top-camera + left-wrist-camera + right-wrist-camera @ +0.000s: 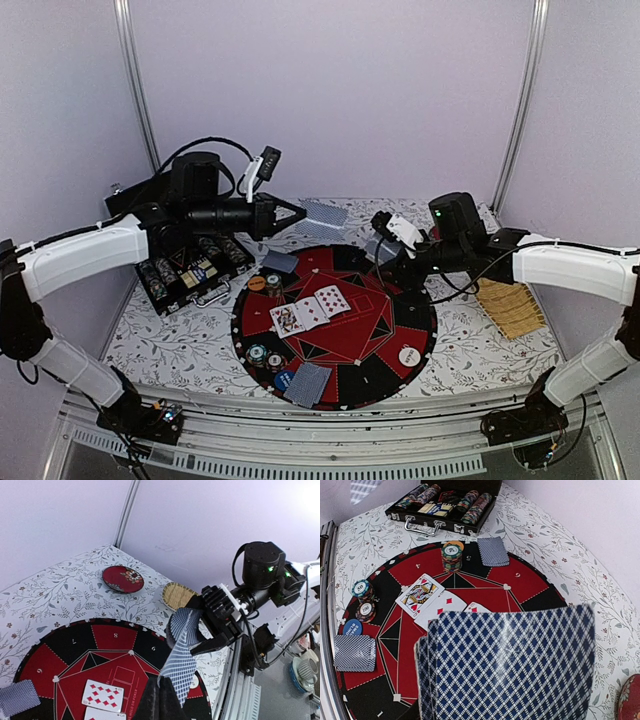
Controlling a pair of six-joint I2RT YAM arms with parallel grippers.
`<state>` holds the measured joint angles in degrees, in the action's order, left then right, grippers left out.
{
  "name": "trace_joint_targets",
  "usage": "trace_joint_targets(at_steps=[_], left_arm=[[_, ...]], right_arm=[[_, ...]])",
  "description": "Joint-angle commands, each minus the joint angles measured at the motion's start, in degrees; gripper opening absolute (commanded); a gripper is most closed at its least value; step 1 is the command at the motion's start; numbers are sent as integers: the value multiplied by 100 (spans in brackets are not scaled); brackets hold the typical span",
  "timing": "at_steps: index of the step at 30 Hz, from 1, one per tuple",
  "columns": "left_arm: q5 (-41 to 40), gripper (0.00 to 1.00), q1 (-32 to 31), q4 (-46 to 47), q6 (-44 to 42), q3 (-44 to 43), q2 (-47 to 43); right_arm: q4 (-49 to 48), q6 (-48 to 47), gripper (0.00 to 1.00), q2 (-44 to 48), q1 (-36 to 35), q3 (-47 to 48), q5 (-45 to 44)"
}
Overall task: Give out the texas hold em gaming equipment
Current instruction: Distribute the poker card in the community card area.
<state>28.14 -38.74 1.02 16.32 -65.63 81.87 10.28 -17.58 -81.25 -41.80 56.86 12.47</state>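
Cards [311,311], chips [272,285] and discs [409,355], part dealt onto the round felt [400,310]. On the felt I count three face-up cards in the middle. A face-down hand [280,262] lies at the far-left seat, with a chip stack and an orange disc [257,283] beside it. A second face-down hand [308,385] lies at the near seat, with two chip stacks [258,352] and a blue disc [284,380] just beside it. The white disc lies alone at the near right. Deck [510,665]: off the felt, slightly fanned, clamped in the right gripper [200,627] above the felt's far-right edge. Single card [179,672]: back showing, pinched between the closed fingers of the left gripper [298,213], held in the air over the far side, near the deck. Case [195,270]: open on the table at the left, rows of chips in it. My judgement: about midway. Two seats are served and the first three board cards are out. The seat by the white disc has no cards or chips, and the held card has no place yet.
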Motion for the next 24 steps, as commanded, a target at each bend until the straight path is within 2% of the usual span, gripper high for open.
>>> trace_joint_targets(at_steps=[1, 4, 9, 15, 21, 24], left_arm=[[236, 0, 483, -451, -34, -204, 297], [149, 0, 522, -1211, -519, -843, 1063], [562, 0, 364, -2005, -1078, -2138, 2668], [359, 0, -30, -3465, -1955, -3776, 4469], [128, 0, -399, -4352, -2561, -5143, 5579], [-99, 0, -484, -4629, -2791, -5517, 5940]], right_arm=[[6, 144, 51, 324, 270, -66, -129], [88, 159, 51, 496, 400, -93, -188], [298, 65, 51, 791, 435, -74, -247], [473, 66, 51, 980, 444, -154, -264], [479, 126, 51, 1059, 445, -245, -224], [479, 148, 51, 1062, 442, -246, -211]])
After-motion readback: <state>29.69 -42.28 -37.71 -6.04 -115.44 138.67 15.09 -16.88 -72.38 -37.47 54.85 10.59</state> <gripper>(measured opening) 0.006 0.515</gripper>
